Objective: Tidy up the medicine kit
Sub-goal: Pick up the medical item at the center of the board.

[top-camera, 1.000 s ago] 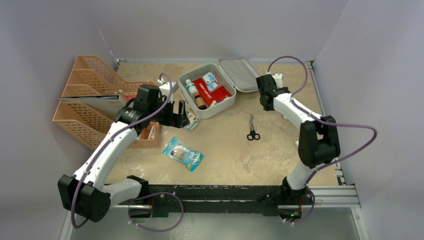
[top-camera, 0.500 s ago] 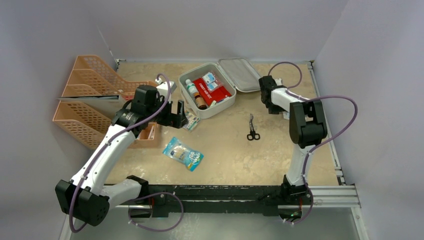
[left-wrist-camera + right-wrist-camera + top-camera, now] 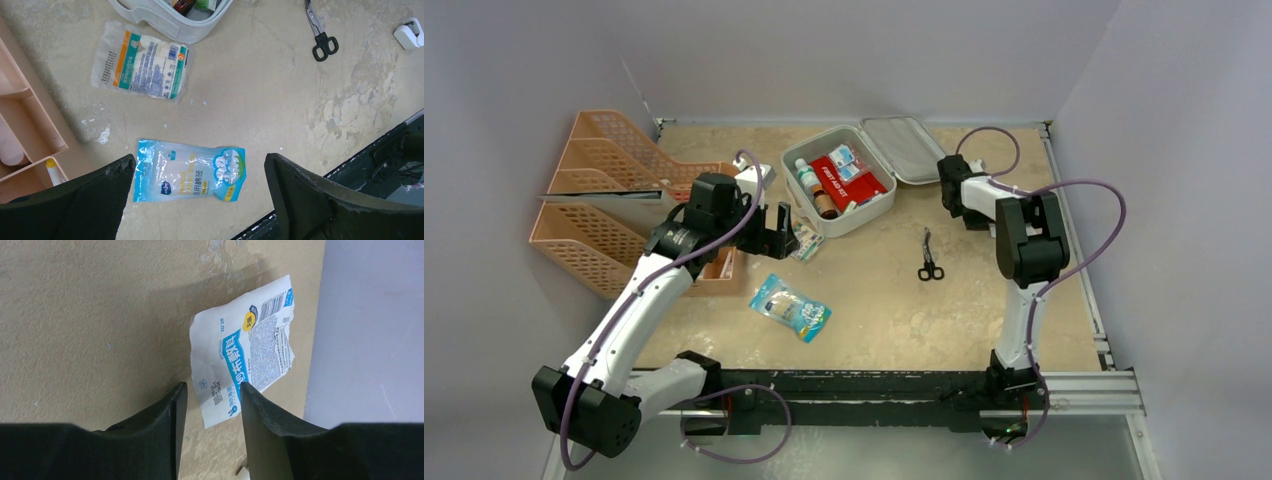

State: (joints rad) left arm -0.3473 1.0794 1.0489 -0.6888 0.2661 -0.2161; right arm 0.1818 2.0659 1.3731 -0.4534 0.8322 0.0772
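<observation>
At the back centre of the tabletop, the pale grey-white soft-shell medicine kit lies open. Its zip lid is folded back to the right, and a flat red first-aid pouch, small bottles and boxes sit inside.

Step in hand, as judged: gathering the loose items into the kit. From the right wrist, the right jaws stand part open astride one corner of a white-and-blue printed paper sachet, which lies flat beside a grey wall; no clamp on it is evident. The next move calls for a firm pinch on that thin edge, a clean lift, then carriage across to the kit.

The left jaws stand wide open and hold nothing. They hover above a blue-and-clear plastic packet, and a white printed dressing packet lies just beside the kit wall. Black-handled scissors lie apart, to the right of the kit.

The top view hides the sachet behind the right arm, so only the right wrist shows it. The left wrist alone shows the packet print, and the kit's contents appear in full in the top view only
</observation>
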